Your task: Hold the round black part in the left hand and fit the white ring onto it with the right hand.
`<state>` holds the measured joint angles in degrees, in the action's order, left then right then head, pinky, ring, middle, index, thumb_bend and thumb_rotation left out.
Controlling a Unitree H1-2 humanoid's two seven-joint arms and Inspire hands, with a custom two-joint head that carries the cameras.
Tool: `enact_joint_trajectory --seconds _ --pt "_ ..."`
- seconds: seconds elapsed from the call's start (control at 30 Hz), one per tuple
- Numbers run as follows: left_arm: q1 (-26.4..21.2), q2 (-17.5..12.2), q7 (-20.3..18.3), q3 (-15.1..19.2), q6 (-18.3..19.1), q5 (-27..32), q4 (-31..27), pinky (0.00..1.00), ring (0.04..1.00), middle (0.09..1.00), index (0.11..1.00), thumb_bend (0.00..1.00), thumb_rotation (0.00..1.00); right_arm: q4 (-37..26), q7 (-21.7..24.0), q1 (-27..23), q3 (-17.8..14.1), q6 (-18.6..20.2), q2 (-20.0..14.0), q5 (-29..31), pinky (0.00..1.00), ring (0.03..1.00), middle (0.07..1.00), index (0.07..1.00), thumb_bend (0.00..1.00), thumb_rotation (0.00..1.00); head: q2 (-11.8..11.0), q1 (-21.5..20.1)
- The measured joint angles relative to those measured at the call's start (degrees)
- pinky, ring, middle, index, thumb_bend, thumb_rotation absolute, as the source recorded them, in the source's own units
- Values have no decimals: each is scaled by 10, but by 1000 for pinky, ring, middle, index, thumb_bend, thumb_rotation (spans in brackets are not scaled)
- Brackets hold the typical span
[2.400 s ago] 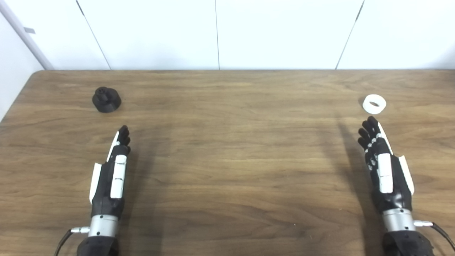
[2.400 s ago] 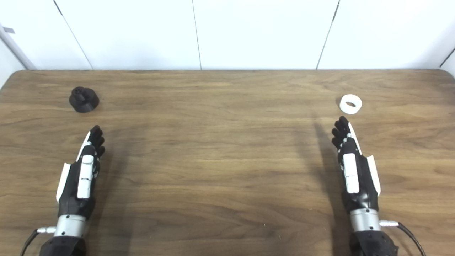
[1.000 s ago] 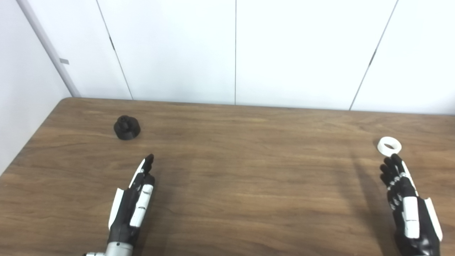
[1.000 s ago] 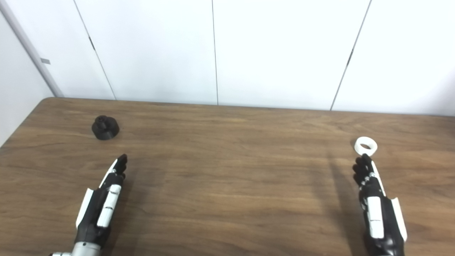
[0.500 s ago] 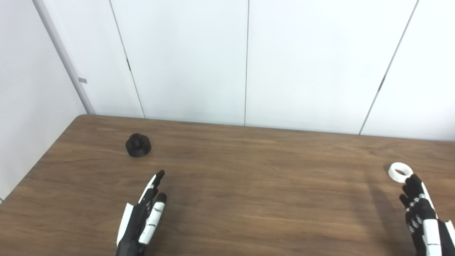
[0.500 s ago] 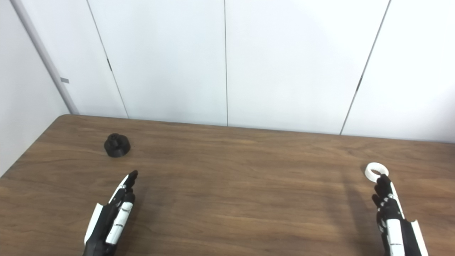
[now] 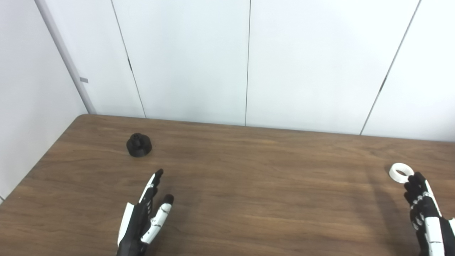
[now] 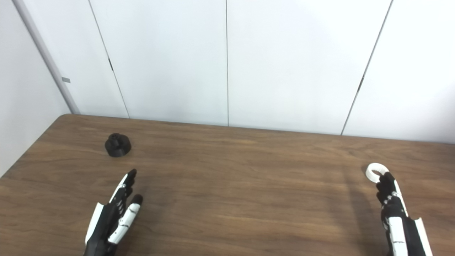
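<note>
The round black part [image 7: 139, 145] stands on the wooden table [image 7: 249, 185] at the far left, with a small knob on top. My left hand [image 7: 144, 217] hovers nearer to me and a little right of it, open, fingers stretched toward it and thumb spread aside. The white ring [image 7: 401, 172] lies flat at the far right. My right hand [image 7: 424, 213] is open just in front of the ring, its fingertips [image 8: 384, 179] overlapping the ring's [image 8: 374, 170] near edge in the right eye view. Neither hand holds anything.
White wall panels [image 7: 249, 60] rise behind the table's far edge. The table's left edge [image 7: 39, 163] runs close to the black part. Bare wood lies between the two hands.
The camera tilted up, so the scene sits lower in the picture. My left thumb has spread away from the fingers. My right fingertips have crept closer to the ring.
</note>
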<state>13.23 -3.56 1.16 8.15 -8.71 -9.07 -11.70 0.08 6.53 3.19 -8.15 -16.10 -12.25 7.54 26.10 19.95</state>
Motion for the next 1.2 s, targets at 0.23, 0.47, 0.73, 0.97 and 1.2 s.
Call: enact_joint_trajectory --seconds 0.23,0.47,0.73,0.97,1.2 --pt "0 1 26 0 49 -36 -30 926 934 940 950 605 251 0 11 0 -1 0 -1 23 1000 1000 1000 1000 428 1000 4 14" --pt "-9 -4 49 12 87 -74 -49 938 928 917 931 746 293 -2 10 4 -1 1 -3 12 1000 978 988 1000 382 1000 7 23" --pt "-46 -7 61 41 173 -114 -73 914 909 886 896 779 309 -3 10 9 -5 2 -5 7 1000 980 989 1000 389 1000 11 32" --pt "-88 -49 63 62 242 -153 -74 871 896 889 869 806 330 -2 11 11 -5 1 -6 2 1000 976 988 1000 381 1000 14 18" --pt "-147 -112 63 67 277 -190 -46 838 883 896 860 796 328 -3 10 11 -5 2 -6 3 1000 972 986 1000 413 1000 16 13"
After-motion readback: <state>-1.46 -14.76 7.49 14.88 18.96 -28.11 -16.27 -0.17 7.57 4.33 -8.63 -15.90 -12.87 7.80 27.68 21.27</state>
